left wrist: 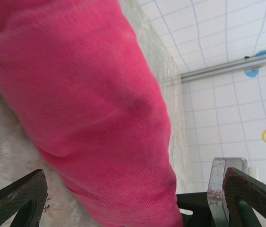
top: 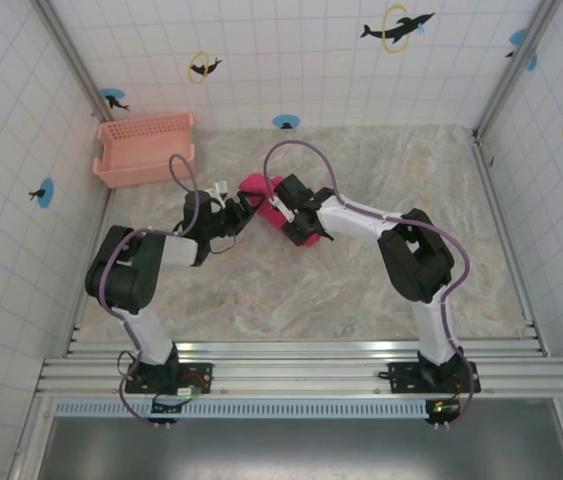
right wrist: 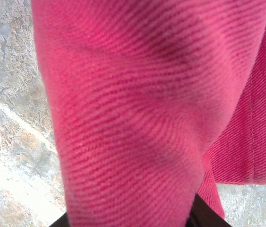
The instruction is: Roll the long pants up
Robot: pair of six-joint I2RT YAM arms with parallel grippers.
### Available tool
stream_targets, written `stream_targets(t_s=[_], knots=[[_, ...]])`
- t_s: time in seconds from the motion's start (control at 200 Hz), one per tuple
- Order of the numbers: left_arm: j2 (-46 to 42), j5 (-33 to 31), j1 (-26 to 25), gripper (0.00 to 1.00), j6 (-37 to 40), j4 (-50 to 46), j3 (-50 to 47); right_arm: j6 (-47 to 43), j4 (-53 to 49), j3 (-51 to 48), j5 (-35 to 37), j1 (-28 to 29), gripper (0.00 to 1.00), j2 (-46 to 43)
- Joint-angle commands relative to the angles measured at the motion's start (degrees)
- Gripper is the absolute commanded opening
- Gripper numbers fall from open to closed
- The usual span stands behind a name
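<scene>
We find the pants [top: 258, 184] rolled on the table [top: 361, 290], left gripper [top: 251, 205] spread open astride them, right gripper [top: 283, 200] holding the roll

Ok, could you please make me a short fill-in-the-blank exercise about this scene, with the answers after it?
1. The pink basket stands in the far ___ corner of the table.
2. The left pincer is ___, its fingers on either side of the rolled pants.
3. The wall stickers show black ___.
Missing words: left; open; dolphins.
</scene>
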Motion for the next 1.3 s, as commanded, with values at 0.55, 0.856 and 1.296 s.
stream_targets(t_s=[0.55,0.856,1.296], knots=[[15.7,-14.4,-5.2,0.98,-1.7,7.7,6.6,-3.4,-9.4,-6.8,-14.4,-1.5,0.00,0.8],[21.8,-14.2,-6.9,0.77,-1.4,10.3,12.2,-6.1,-9.6,-7.5,-18.9,-1.9,0.00,0.3],[19.1,-10.2,-7.0,0.00,2.6,-21.6,17.8,-1.0,-1.9,-14.8,12.6,2.6,0.99,-15.2]])
